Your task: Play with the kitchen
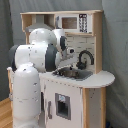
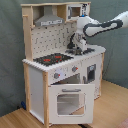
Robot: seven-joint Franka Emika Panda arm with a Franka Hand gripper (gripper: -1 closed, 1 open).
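Observation:
The kitchen (image 2: 37, 82) is a tall toy unit of light wood and white panels, seen in both exterior views. It has a grey hood (image 2: 48, 21), a black stovetop (image 2: 52, 59) with red rings, and a windowed oven door (image 2: 70, 100) standing ajar. My gripper (image 2: 78, 48) hangs low over the sink (image 1: 76, 74), close to the black faucet (image 1: 85, 57). In the first exterior view my white arm (image 1: 35, 55) hides the stovetop and most of the gripper.
A microwave panel (image 1: 70, 23) sits on the upper shelf. The rounded counter end (image 1: 102, 78) juts out beside the sink. Grey curtain (image 2: 10, 50) hangs behind, and wooden floor (image 2: 112, 107) lies around the unit.

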